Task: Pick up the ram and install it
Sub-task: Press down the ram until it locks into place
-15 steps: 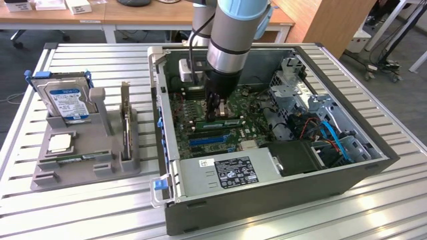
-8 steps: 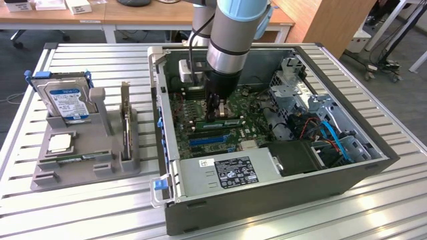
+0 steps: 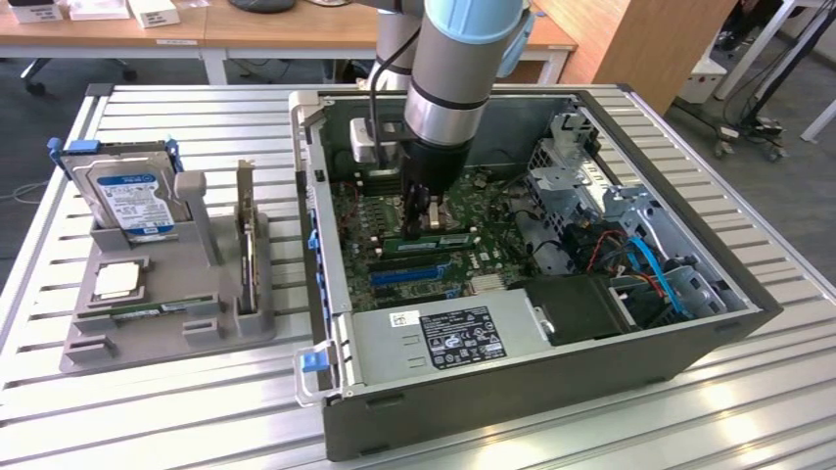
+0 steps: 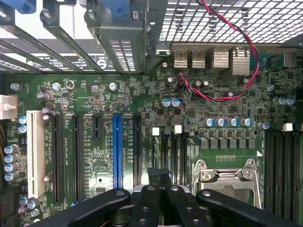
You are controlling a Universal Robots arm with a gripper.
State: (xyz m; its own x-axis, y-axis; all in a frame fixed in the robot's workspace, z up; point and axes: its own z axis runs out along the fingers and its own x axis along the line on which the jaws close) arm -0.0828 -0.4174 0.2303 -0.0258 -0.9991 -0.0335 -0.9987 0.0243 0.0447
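My gripper (image 3: 421, 228) reaches down into the open computer case (image 3: 731, 323), with its tips just above the motherboard (image 3: 392, 211). In the wrist view the gripper (image 4: 158, 174) is shut, its dark fingertips pressed together over the black memory slots (image 4: 174, 158) beside the CPU socket (image 4: 225, 177), and nothing shows between them. A thin green ram stick (image 3: 155, 311) stands on its long edge in the grey holder (image 3: 144, 343) on the exterior view's left. A narrow green strip (image 3: 444, 239) runs along the slots next to my fingertips; it is a ram.
The holder also carries a blue-labelled hard drive (image 3: 135, 204), an upright expansion card (image 3: 246, 230) and a CPU (image 3: 117, 281). Inside the case are a power supply (image 3: 444, 338), a drive cage (image 3: 588, 186) and blue cables (image 3: 653, 269). A red-black wire (image 4: 236, 85) loops near the rear ports.
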